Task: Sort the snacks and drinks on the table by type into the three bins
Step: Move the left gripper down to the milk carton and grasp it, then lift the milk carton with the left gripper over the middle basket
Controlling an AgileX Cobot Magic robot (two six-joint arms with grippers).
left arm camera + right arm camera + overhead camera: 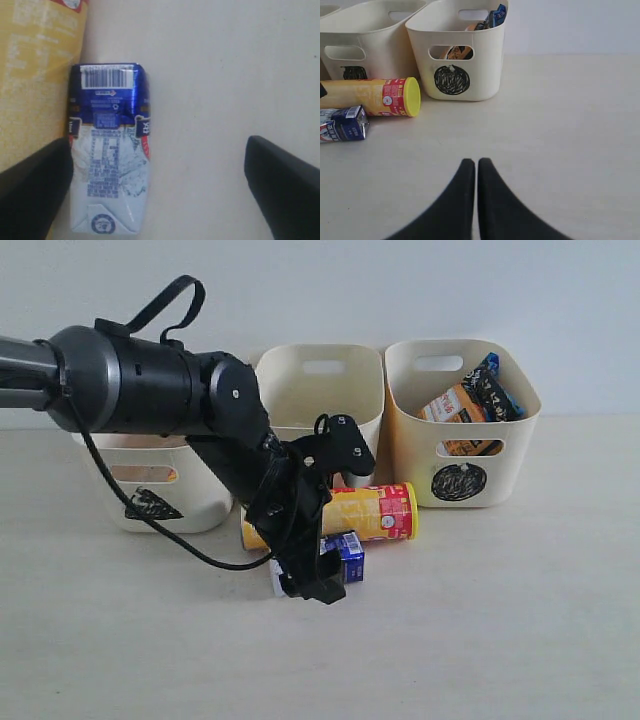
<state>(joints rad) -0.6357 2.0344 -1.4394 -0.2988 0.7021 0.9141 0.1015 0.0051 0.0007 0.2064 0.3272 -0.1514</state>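
White-and-blue cardboard lies under your left gripper [318, 578] [160, 195]: the small white-and-blue drink carton [350, 552] [110, 150] [342, 123] is flat on the pale counter [500, 640], in front of the bins. Your left fingers [282, 190] are spread wide and hold nothing. The carton lies between them, close to one finger and well clear of the other. Mind the yellow chip tube with the red band [375, 512] [35, 75] [370, 96]: it lies on its side just beside the carton, along its long edge. The near finger overlaps both in the left wrist view, so you cannot tell whether it touches either. Behind them stand three cream plastic bins. They are the triangle-marked bin [200, 510], partly hidden by the arm, the middle bin [320, 390] [370, 40], and the circle-marked bin [415, 440] [480, 65]. That last one holds the crinkly orange bag [450, 405] and the blue-and-black bag [495, 385] [496, 14]. Your right gripper [476, 170] is over bare counter, well apart from the carton, its fingers pressed together on nothing.
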